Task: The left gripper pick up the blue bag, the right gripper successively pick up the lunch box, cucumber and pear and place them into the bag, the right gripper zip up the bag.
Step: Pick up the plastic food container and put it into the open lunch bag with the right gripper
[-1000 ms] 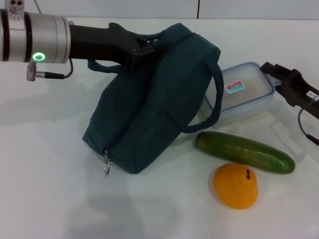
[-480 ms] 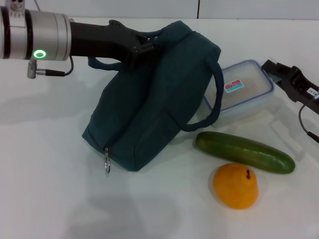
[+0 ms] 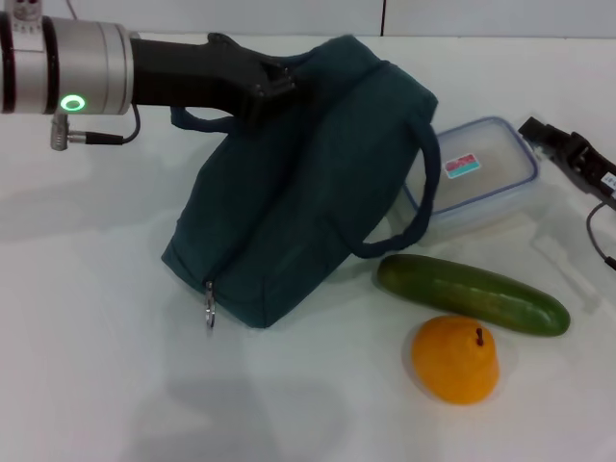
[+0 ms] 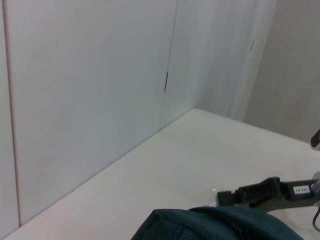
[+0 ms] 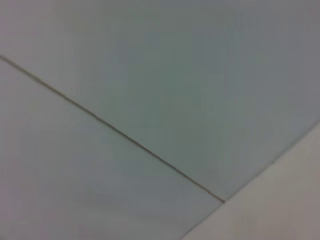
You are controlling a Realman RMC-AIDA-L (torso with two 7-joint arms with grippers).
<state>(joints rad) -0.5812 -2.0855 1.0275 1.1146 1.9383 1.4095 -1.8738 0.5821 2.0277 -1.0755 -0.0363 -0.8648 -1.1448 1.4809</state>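
Just left of the right hand (image 3: pixel 563 154), grip unclear, lies the lunch box (image 3: pixel 478 181); left hand (image 3: pixel 268 89) holds blue bag (image 3: pixel 308 202).

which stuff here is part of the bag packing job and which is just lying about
Part of the job:
- blue bag, top held by the left claw
- lunch box, behind the bag's handle
- cucumber
- pear
- right claw, beside the lunch box

Just lying about:
- nothing loose; only the white table and the wall
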